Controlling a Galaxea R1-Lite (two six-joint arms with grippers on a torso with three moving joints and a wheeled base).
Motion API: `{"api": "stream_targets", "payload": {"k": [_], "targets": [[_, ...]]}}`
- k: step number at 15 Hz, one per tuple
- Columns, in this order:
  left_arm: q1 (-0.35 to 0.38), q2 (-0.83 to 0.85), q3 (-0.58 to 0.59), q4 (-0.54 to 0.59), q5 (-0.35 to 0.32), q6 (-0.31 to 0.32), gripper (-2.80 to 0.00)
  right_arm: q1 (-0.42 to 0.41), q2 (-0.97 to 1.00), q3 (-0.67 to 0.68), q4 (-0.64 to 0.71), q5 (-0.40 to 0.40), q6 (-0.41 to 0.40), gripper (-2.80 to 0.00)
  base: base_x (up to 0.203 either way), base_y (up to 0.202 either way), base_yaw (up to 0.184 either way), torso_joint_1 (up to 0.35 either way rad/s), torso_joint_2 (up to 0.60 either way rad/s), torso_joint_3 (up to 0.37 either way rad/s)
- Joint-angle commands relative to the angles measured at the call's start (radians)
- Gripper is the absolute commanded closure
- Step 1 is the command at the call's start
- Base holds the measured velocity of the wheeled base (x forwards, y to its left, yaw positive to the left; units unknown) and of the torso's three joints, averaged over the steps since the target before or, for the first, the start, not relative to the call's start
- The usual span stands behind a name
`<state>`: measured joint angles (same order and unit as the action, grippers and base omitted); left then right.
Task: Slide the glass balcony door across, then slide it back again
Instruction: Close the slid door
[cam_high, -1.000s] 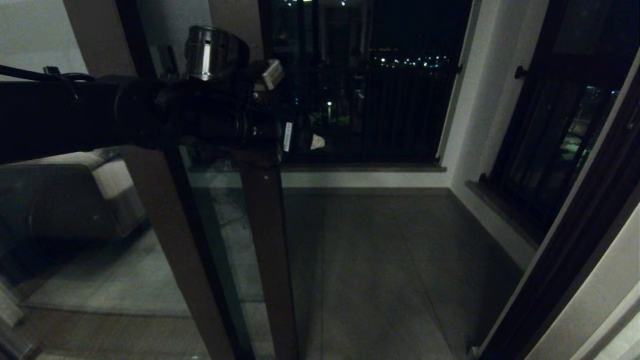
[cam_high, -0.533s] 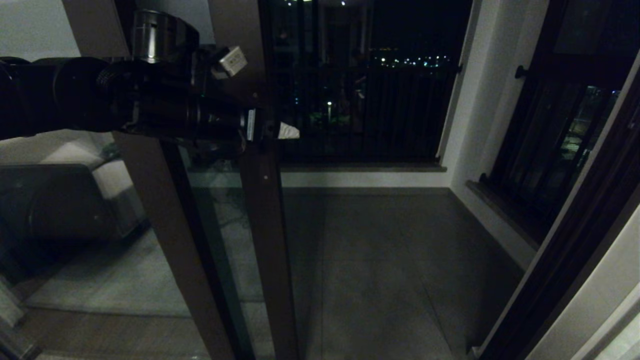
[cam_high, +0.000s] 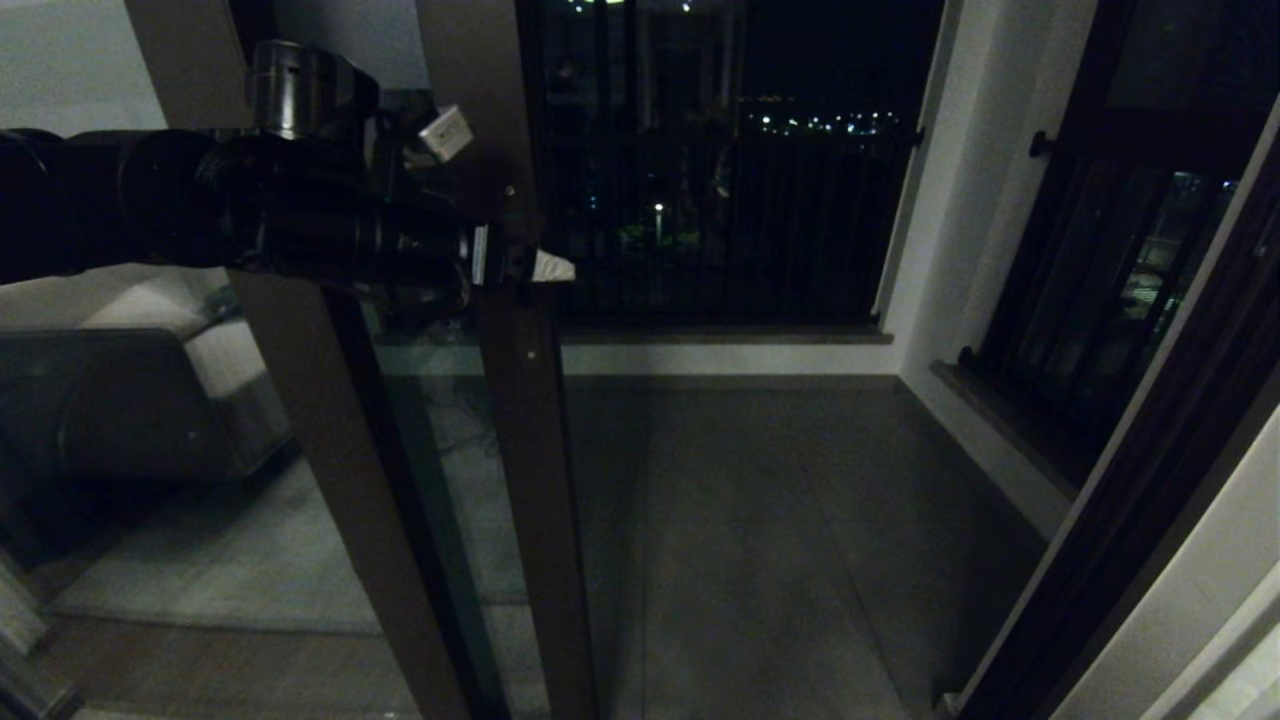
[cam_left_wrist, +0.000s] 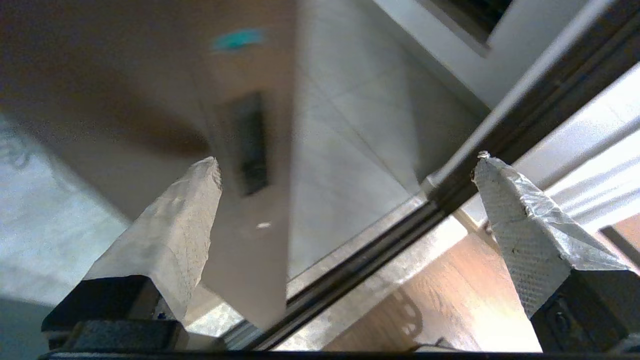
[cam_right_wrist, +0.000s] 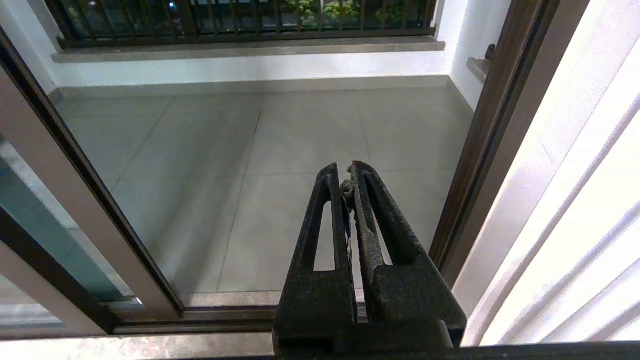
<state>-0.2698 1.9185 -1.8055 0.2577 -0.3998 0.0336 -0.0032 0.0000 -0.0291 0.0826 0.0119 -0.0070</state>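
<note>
Glass balcony door (cam_high: 520, 420): dark brown frame around clear glass, with a slim black recessed handle (cam_left_wrist: 250, 145) on its stile. You have it standing at the left side of the doorway. From its stile across to the dark jamb (cam_high: 1130, 520) at the right the opening is free, showing grey balcony floor tiles (cam_high: 760, 520). Your left gripper (cam_high: 545, 266) sits at the stile's right edge, its fingers spread wide and grasping nothing. The right gripper (cam_right_wrist: 348, 172) hangs low before the floor track (cam_right_wrist: 200, 315), fingers pressed together.
</note>
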Motion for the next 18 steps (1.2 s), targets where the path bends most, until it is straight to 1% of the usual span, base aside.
{"api": "stream_targets", "payload": {"k": [1,3,6,10,15,18], "targets": [[-0.003,0.022,-0.005,0.000,-0.002,0.000,-2.80,0.000,0.002,0.000,0.000,0.000,-0.001,0.00,0.000,0.000,0.000,0.000,0.00,0.000],[-0.006,0.035,-0.014,-0.014,-0.001,0.000,-2.80,0.000,0.000,0.000,-0.001,0.000,-0.001,0.00,0.000,0.000,0.000,0.000,0.00,0.000],[-0.019,0.053,-0.015,-0.070,0.002,-0.001,-2.80,0.000,0.001,0.000,0.000,0.000,0.000,0.00,0.000,0.000,0.000,0.000,0.00,0.000],[-0.048,0.056,-0.025,-0.071,0.005,-0.002,-2.80,0.000,0.000,0.000,0.000,0.000,-0.001,0.00,0.000,0.000,0.000,0.000,0.00,0.000],[-0.052,0.066,-0.028,-0.071,0.006,-0.003,-2.80,0.000,0.002,0.000,0.000,0.000,0.001,0.00,0.000,0.000,0.000,0.000,0.00,0.000],[-0.070,0.073,-0.029,-0.072,0.007,-0.003,-2.80,0.000,0.001,0.000,0.000,0.000,0.000,0.00,0.000,0.000,0.000,0.000,0.00,0.000]]}}
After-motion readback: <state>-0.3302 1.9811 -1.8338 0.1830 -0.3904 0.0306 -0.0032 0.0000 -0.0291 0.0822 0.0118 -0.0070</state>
